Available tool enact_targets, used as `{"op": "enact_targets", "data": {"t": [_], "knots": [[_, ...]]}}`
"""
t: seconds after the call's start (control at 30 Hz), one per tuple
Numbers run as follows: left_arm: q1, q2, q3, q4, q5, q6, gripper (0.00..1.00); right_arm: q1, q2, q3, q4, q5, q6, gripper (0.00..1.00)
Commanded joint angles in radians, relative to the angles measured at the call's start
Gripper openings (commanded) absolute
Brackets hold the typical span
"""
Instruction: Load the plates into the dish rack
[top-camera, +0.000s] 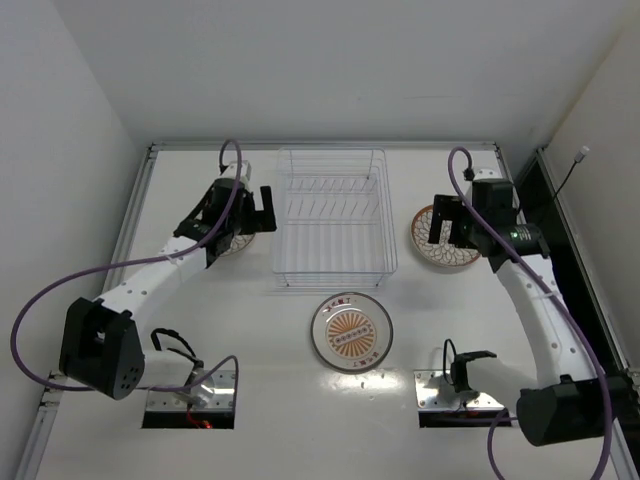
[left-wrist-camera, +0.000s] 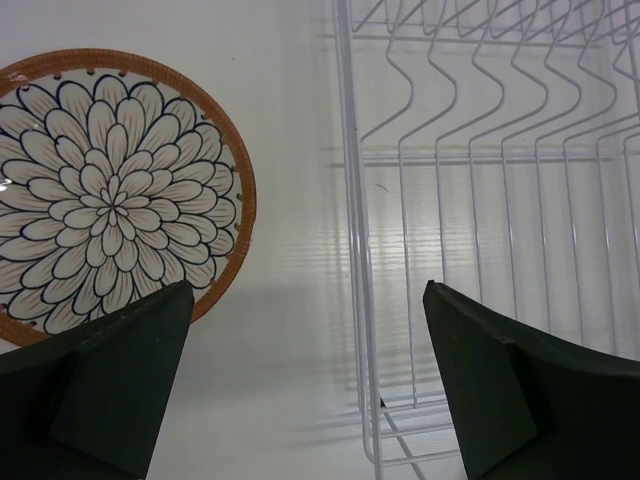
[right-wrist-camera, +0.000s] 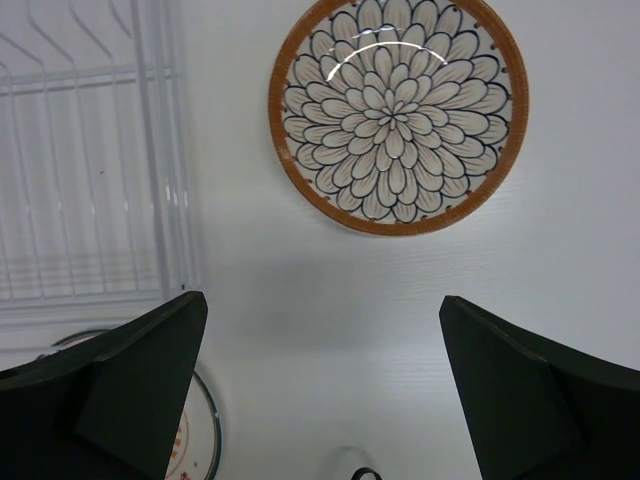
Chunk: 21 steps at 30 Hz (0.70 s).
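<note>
The wire dish rack (top-camera: 330, 220) stands at the table's middle back and holds nothing. One plate with an orange rim and a petal pattern (top-camera: 237, 243) lies left of it, mostly hidden under my left gripper (top-camera: 255, 212). A like plate (top-camera: 447, 245) lies right of the rack, partly under my right gripper (top-camera: 445, 222). A third plate with an orange sunburst centre (top-camera: 351, 332) lies in front of the rack. In the left wrist view the open, empty gripper (left-wrist-camera: 310, 370) hovers between the plate (left-wrist-camera: 100, 190) and the rack (left-wrist-camera: 480, 160). In the right wrist view the open, empty gripper (right-wrist-camera: 322, 380) hovers just before the plate (right-wrist-camera: 398, 110).
The rack's corner (right-wrist-camera: 90, 170) and the sunburst plate's edge (right-wrist-camera: 195, 430) show at the left of the right wrist view. White walls enclose the table. A raised rail (top-camera: 135, 215) runs along the left edge. Two base plates (top-camera: 190, 398) sit at the near edge.
</note>
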Motion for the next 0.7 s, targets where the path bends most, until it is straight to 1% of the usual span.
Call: {"op": "enact_targets", "data": {"t": [0.0,0.13,0.2,0.23,0.27,0.3,0.33,0.37,0.43,0.5,0.53,0.6,0.67], "knots": [[-0.009,-0.060,0.043,-0.010,-0.066,-0.005,1.00,-0.010,0.035,0.057,-0.025,0.111,0.025,1.00],[-0.009,-0.114,0.014,-0.010,-0.148,0.006,1.00,-0.019,0.172,0.111,-0.064,0.100,-0.015,1.00],[-0.009,-0.127,0.014,-0.010,-0.174,0.016,1.00,-0.051,0.301,0.148,-0.064,0.132,0.003,1.00],[-0.009,-0.137,0.014,-0.010,-0.183,0.027,1.00,-0.071,0.352,0.169,-0.100,0.131,0.003,1.00],[-0.009,-0.137,0.014,-0.010,-0.183,0.027,1.00,-0.099,0.407,0.244,-0.117,0.096,0.014,1.00],[-0.009,-0.137,0.014,-0.010,-0.194,0.038,1.00,-0.152,0.497,0.272,-0.118,0.056,0.014,1.00],[-0.009,-0.137,0.005,-0.010,-0.211,0.038,1.00,-0.180,0.530,0.293,-0.118,-0.034,0.034,1.00],[-0.009,-0.137,0.005,-0.010,-0.221,0.038,1.00,-0.237,0.580,0.319,-0.095,-0.132,0.063,1.00],[-0.009,-0.128,0.005,-0.010,-0.235,0.038,1.00,-0.287,0.614,0.329,-0.072,-0.194,0.103,1.00],[-0.009,-0.117,0.005,-0.010,-0.246,0.047,1.00,-0.349,0.627,0.329,-0.024,-0.223,0.138,1.00],[-0.009,-0.103,0.005,-0.010,-0.257,0.047,1.00,-0.369,0.637,0.310,-0.009,-0.224,0.173,1.00],[-0.009,-0.079,0.005,-0.010,-0.257,0.047,1.00,-0.425,0.638,0.301,0.034,-0.233,0.201,1.00],[-0.009,-0.065,0.014,-0.010,-0.257,0.047,1.00,-0.456,0.647,0.274,0.059,-0.222,0.212,1.00]]}}
